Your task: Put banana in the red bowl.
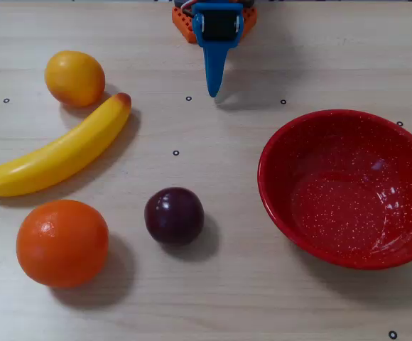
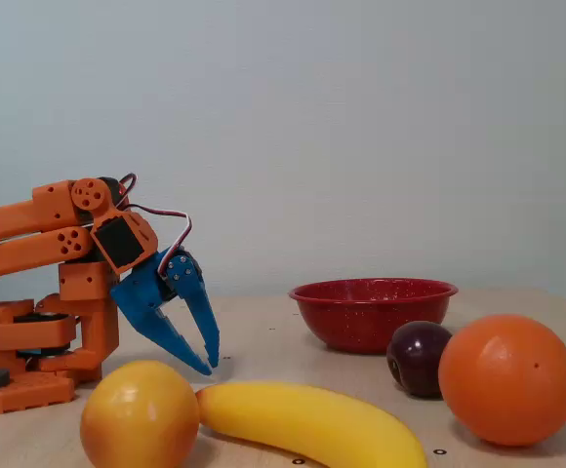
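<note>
- The blue pincer [image 2: 208,363] hangs just above the tabletop [image 1: 227,298], tips nearly pressed together, gripping nothing.
- The banana [image 1: 57,155] lies on the tabletop in the overhead view, left of the pincer, apart from it.
- The red bowl [image 1: 348,188] sits empty at right.

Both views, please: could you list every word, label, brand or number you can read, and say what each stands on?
None: no readable text in either view.
The banana, red bowl, orange, plum, yellow-orange fruit and tool carry no lettering.
The table bears only small black ring marks, not characters.
</note>
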Tool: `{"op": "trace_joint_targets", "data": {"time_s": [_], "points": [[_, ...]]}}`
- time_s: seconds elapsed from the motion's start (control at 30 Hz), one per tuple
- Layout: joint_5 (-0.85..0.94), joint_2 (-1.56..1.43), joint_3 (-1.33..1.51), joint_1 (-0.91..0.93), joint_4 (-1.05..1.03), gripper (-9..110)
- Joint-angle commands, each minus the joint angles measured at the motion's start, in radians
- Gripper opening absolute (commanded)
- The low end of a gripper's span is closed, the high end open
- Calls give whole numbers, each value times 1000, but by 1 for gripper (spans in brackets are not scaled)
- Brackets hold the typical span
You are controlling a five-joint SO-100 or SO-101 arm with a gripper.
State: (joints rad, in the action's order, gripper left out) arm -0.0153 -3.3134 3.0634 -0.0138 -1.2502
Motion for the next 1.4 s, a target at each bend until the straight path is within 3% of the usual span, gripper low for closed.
{"op": "trace_joint_targets", "data": {"time_s": [0.0, 0.97, 1.37], "points": [[29, -17, 5, -14, -20, 0], [78, 5, -6, -9, -21, 0], [141, 213, -209, -5, 2, 0]]}}
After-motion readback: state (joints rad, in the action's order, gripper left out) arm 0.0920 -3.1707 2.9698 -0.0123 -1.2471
